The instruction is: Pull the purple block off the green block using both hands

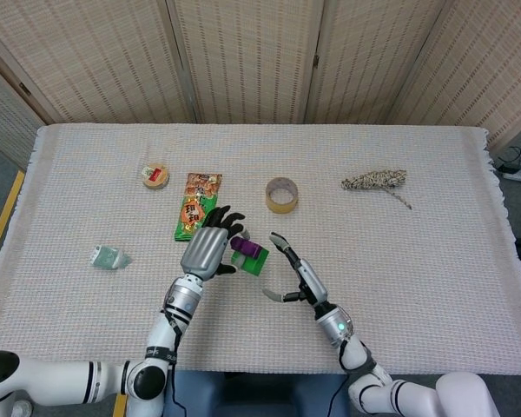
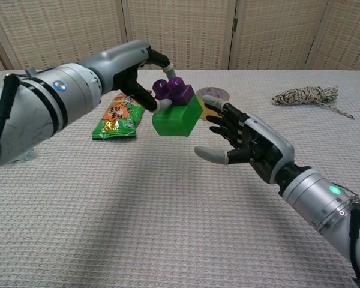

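Woven cream cloth covers the table (image 1: 434,261); ribbed wicker screens (image 1: 243,61) stand behind. Left hand (image 1: 207,250) pinches the studded purple block (image 2: 174,90), still seated on the glossy green block (image 2: 177,117), held above the cloth near the tape roll (image 1: 281,195). Right hand (image 2: 243,141) empty, fingers spread, just beside the blocks.

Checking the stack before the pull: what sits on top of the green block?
The purple block sits on the green block, pinched by the left hand. Their joint is visible.
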`<state>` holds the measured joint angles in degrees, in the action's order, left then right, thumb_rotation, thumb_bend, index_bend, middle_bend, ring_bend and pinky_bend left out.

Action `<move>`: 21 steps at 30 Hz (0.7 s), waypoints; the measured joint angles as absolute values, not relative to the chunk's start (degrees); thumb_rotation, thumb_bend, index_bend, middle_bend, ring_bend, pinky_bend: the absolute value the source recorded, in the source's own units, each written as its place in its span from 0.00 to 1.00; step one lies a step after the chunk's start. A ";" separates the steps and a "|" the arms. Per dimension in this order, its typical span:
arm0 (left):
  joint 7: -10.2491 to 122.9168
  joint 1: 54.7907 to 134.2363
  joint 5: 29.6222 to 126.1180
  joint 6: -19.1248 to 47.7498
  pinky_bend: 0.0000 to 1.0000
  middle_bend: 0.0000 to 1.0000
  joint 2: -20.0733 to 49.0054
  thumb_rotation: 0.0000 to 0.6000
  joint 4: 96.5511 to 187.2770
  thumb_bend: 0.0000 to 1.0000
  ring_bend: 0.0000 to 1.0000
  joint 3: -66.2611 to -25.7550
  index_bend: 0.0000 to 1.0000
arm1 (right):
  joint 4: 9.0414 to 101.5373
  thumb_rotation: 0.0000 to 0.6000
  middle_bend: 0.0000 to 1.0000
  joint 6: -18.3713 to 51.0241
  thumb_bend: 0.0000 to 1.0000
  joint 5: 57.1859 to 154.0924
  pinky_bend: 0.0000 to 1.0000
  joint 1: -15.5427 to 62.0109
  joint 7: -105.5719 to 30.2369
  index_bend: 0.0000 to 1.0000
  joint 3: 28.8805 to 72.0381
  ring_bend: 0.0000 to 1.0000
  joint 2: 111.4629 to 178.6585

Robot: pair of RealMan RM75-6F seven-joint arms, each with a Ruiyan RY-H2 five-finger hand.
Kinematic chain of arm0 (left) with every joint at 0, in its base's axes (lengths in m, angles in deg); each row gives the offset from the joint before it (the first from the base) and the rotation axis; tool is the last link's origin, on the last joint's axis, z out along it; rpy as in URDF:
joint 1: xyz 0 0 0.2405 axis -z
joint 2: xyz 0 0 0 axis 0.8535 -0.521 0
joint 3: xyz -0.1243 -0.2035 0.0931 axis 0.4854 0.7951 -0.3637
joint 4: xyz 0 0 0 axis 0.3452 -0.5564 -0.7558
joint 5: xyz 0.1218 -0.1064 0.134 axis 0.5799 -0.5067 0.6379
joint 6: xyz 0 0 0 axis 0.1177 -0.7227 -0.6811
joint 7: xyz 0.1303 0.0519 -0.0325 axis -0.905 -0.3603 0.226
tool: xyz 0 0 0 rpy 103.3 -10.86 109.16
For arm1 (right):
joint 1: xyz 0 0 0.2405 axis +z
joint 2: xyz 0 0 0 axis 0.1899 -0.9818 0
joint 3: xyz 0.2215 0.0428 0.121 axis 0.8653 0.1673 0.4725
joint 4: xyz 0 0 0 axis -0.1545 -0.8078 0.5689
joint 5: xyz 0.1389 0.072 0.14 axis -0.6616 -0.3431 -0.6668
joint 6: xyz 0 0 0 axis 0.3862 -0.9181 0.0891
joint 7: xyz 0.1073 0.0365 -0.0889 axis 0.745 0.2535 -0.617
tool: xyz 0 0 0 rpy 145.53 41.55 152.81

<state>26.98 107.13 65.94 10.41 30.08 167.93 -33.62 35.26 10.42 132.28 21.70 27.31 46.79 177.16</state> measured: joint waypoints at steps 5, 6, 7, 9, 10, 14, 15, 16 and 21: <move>27.02 107.50 65.79 9.33 0.00 0.23 31.52 1.00 167.60 0.46 0.02 -33.69 0.75 | 33.19 1.00 0.00 10.11 0.27 131.87 0.00 21.78 28.95 0.12 46.98 0.00 178.90; 27.00 107.56 65.82 9.11 0.00 0.23 31.80 1.00 167.56 0.46 0.02 -33.73 0.75 | 32.75 1.00 0.00 9.97 0.27 131.79 0.00 21.75 29.32 0.14 47.02 0.00 179.27; 26.99 107.62 65.90 8.88 0.00 0.23 32.10 1.00 167.50 0.46 0.02 -33.76 0.75 | 32.30 1.00 0.00 9.83 0.27 131.74 0.00 21.72 29.66 0.17 47.04 0.00 179.62; 27.06 107.73 66.12 8.26 0.00 0.24 32.82 1.00 167.32 0.47 0.03 -33.75 0.75 | 31.41 1.00 0.00 9.54 0.27 131.67 0.00 21.58 30.80 0.21 46.97 0.00 180.40; 27.08 107.77 66.24 7.98 0.00 0.24 33.12 1.00 167.22 0.47 0.03 -33.74 0.75 | 30.95 1.00 0.00 9.42 0.27 131.64 0.00 21.51 31.30 0.23 46.92 0.00 180.77; 27.55 107.76 67.00 6.86 0.00 0.24 34.30 1.00 167.01 0.47 0.03 -33.78 0.75 | 28.73 1.00 0.00 8.84 0.27 131.43 0.00 21.23 32.97 0.28 46.91 0.00 182.40; 27.79 107.73 67.12 6.73 0.00 0.24 34.55 1.00 166.96 0.47 0.03 -33.78 0.75 | 28.15 1.00 0.00 8.69 0.27 131.36 0.00 21.19 33.47 0.28 46.96 0.00 182.80; 28.00 107.69 67.16 6.62 0.00 0.24 34.80 1.00 166.91 0.47 0.03 -33.73 0.75 | 27.45 1.00 0.00 8.47 0.27 131.30 0.01 21.15 34.20 0.28 47.04 0.00 183.30; 28.67 107.64 67.39 5.90 0.00 0.25 36.59 1.00 166.45 0.48 0.04 -33.63 0.75 | 26.15 1.00 0.00 7.48 0.27 130.80 0.01 21.19 36.66 0.29 48.11 0.00 184.58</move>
